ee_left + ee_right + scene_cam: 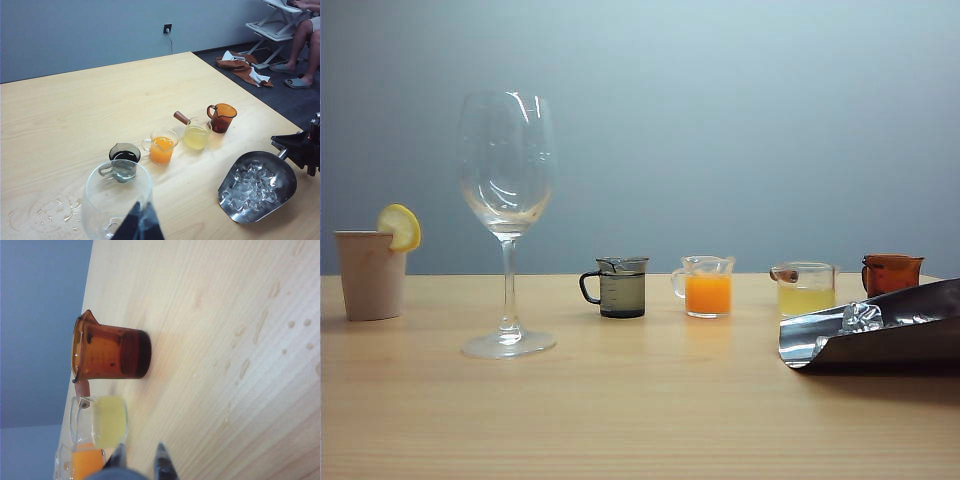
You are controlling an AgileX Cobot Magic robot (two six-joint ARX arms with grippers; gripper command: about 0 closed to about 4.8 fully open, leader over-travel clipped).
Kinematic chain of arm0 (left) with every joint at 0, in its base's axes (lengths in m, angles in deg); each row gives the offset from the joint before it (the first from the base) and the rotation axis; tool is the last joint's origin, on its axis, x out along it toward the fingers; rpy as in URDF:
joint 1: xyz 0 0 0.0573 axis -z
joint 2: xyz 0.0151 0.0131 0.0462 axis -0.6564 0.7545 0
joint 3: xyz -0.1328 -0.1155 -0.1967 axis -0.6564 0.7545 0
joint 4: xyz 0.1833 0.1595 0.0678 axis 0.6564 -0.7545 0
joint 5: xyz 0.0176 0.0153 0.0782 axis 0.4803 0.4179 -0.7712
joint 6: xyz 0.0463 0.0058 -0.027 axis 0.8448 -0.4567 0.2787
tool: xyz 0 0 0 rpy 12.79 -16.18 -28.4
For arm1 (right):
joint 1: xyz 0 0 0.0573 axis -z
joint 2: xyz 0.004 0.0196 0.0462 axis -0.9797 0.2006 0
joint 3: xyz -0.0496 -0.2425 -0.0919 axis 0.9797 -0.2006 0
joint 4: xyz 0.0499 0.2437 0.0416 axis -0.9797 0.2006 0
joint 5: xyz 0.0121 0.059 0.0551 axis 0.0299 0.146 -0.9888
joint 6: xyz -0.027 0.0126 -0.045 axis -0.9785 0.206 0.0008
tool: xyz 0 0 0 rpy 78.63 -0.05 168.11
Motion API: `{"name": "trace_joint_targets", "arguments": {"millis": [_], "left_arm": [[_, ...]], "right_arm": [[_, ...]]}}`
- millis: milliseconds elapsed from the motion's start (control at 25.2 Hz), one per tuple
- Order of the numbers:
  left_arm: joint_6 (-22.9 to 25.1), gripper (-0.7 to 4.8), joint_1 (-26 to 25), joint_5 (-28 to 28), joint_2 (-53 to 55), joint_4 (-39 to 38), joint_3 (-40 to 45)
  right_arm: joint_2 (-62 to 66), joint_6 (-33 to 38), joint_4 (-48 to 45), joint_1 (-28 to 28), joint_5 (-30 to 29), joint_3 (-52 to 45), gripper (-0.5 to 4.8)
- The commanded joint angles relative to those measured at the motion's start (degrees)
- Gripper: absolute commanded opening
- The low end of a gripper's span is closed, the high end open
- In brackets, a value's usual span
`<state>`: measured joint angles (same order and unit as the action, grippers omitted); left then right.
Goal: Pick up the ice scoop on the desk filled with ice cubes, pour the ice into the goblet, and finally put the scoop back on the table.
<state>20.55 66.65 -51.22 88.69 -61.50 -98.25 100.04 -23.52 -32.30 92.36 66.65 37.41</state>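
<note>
The right claw (295,150) grips the ice scoop's (257,186) handle on the worktop (620,400); the left claw (137,225), closed and empty, hovers above the goblet (507,220).

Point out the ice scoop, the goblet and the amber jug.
ice scoop (257,186): left wrist view, on the ice-filled bowl.
goblet (507,160): exterior view, on the glass bowl.
amber jug (107,354): right wrist view, on its side wall.

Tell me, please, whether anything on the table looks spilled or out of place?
Yes: water droplets lie spilled on the table beside the goblet. Otherwise the jugs stand upright, and the ice cubes remain in the ice scoop.
</note>
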Motion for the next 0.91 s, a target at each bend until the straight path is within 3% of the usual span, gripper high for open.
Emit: {"name": "trace_joint_targets", "arguments": {"millis": [40,914], "left_arm": [[0.2,-0.06,-0.1,-0.1,-0.1,0.8,-0.2],[0.2,-0.06,-0.1,-0.1,-0.1,0.7,-0.2]], "right_arm": [[0.0,-0.4,-1.8,0.0,-1.0,0.0,-0.01],[0.0,5.7,-4.7,0.1,-2.8,0.1,-0.01]]}}
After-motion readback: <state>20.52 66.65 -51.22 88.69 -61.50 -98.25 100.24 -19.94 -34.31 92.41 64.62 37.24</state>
